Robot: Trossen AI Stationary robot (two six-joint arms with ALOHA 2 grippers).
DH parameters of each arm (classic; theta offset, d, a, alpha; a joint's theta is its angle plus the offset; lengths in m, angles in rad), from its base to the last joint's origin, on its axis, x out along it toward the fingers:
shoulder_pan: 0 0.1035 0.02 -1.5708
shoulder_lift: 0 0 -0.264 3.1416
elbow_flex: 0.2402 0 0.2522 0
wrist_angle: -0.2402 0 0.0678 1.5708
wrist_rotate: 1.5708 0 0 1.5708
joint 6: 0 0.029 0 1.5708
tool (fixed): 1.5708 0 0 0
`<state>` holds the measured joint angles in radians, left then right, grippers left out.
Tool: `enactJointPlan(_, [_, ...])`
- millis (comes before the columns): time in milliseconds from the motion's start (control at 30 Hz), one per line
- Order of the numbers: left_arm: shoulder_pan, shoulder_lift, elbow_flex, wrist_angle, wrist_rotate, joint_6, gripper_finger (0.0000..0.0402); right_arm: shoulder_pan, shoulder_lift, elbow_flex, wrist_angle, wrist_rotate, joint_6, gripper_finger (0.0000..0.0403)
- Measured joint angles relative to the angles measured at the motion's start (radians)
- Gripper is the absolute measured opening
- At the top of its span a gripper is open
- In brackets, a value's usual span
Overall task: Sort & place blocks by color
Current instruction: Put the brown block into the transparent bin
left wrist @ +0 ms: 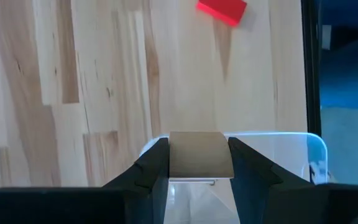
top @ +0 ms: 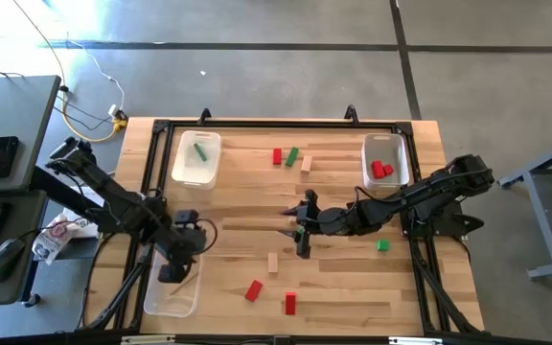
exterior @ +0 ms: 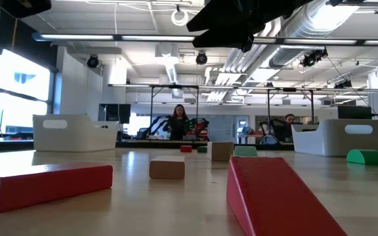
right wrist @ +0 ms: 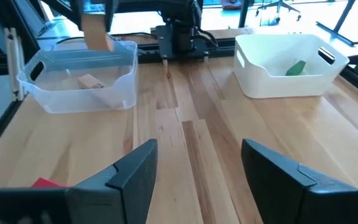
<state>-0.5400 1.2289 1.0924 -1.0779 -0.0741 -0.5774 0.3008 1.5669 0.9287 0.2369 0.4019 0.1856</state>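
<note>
Broadly, the bench (top: pixel 353 297) is only partly sorted. Three bins sit on it: a white one near the far-left corner (top: pixel 196 159) holding a green block (top: pixel 199 150), a white one near the far-right corner (top: pixel 386 160) holding red blocks (top: pixel 381 170), and a clear one at the near-left corner (top: pixel 172 292) with one plain-wood piece (right wrist: pixel 89 81) already in it. The left gripper (top: pixel 175 264) hangs over that clear bin, fingers closed narrowly on a plain wooden block (left wrist: pixel 197 155) — not yet dropped, by the look of it. The right gripper (top: pixel 301 228) hovers mid-bench with fingers spread wide and nothing between them. Still loose on the boards: a red, a green and a plain block (top: pixel 306 164) together toward the far edge, a green piece (top: pixel 382 245) toward the right edge, a plain cube (top: pixel 273 262) near the middle, and two red blocks (top: pixel 253 290) by the near edge — so I judge most of the work remains.
</note>
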Motion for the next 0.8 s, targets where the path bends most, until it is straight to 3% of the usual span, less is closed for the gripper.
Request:
enactJointPlan(333, [-0.145, 0.0, -0.095, -0.019, -0.033, -0.162, 0.011, 0.0, 0.0, 0.0, 0.001, 0.015, 0.0, 0.022])
enactJointPlan(533, [-0.184, 0.001, -0.18, 0.004, -0.009, -0.267, 0.0112, 0.0, 0.0, 0.0, 0.001, 0.015, 0.0, 0.022])
enactJointPlan(800, [-0.204, 0.001, -0.265, 0.081, 0.044, -0.287, 0.0114, 0.0, 0.0, 0.0, 0.0, 0.015, -0.002, 0.022])
